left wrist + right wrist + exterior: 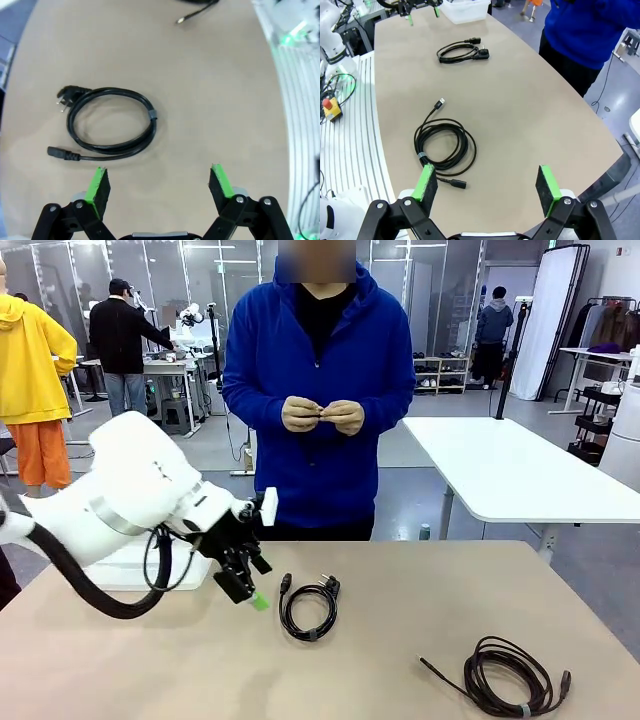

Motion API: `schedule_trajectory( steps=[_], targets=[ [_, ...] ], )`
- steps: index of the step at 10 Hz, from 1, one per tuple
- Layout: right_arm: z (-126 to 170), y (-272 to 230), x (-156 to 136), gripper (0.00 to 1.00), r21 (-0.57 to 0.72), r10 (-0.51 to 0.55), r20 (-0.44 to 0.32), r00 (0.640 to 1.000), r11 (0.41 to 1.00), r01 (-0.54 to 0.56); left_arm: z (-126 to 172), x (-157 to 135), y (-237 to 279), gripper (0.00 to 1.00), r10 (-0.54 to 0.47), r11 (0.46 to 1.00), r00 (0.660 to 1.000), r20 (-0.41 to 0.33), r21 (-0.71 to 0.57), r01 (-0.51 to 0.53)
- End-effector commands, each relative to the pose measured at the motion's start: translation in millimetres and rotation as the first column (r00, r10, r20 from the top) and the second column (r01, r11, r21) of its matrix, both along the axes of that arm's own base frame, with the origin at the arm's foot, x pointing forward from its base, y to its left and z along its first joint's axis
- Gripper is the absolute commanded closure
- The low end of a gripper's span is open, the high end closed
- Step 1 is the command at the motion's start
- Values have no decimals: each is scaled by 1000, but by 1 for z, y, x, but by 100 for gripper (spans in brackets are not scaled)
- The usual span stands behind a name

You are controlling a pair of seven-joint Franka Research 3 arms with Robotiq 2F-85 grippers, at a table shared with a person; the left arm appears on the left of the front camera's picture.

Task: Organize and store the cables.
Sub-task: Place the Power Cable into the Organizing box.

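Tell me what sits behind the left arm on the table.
A white container, largely covered by the left arm. Only its lower edge shows in the front view, and its contents are hidden.

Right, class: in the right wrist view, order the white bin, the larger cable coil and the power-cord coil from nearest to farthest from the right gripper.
1. larger cable coil, just ahead of the right gripper.
2. power-cord coil, farther up the picture.
3. white bin, at the picture's top edge.

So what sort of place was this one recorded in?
Probably a robotics lab in an open hall: a tan worktable with coiled cables, a red emergency-stop button beside it, and more white tables and people farther back.
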State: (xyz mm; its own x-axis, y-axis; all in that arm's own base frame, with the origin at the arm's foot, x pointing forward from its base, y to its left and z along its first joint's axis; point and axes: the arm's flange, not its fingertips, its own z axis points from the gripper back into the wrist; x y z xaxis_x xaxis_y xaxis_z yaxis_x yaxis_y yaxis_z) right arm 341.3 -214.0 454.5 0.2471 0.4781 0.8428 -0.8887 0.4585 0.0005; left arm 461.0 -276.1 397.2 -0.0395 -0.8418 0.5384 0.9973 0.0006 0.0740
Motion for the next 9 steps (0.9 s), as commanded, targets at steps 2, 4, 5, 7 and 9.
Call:
schedule_trajectory(
  steps=[2,4,5,7,9],
  targets=[
    [0,1,1,0,13,-1,9,1000,1000,1,-19,11,-34,0,29,997,1000,-10,66,-28],
    [0,1,1,0,13,-1,9,1000,1000,1,-30,16,-50,0,31,993,1000,-3,112,-30],
    [0,1,1,0,13,-1,9,1000,1000,1,-33,17,-57,0,24,991,1000,-8,131,-22],
    [0,1,1,0,13,-1,9,1000,1000,1,-42,16,-75,0,-4,980,1000,-24,197,8],
    [0,1,1,0,13,-1,9,1000,1000,1,-45,15,-90,0,-28,970,999,-21,242,32]
  ],
)
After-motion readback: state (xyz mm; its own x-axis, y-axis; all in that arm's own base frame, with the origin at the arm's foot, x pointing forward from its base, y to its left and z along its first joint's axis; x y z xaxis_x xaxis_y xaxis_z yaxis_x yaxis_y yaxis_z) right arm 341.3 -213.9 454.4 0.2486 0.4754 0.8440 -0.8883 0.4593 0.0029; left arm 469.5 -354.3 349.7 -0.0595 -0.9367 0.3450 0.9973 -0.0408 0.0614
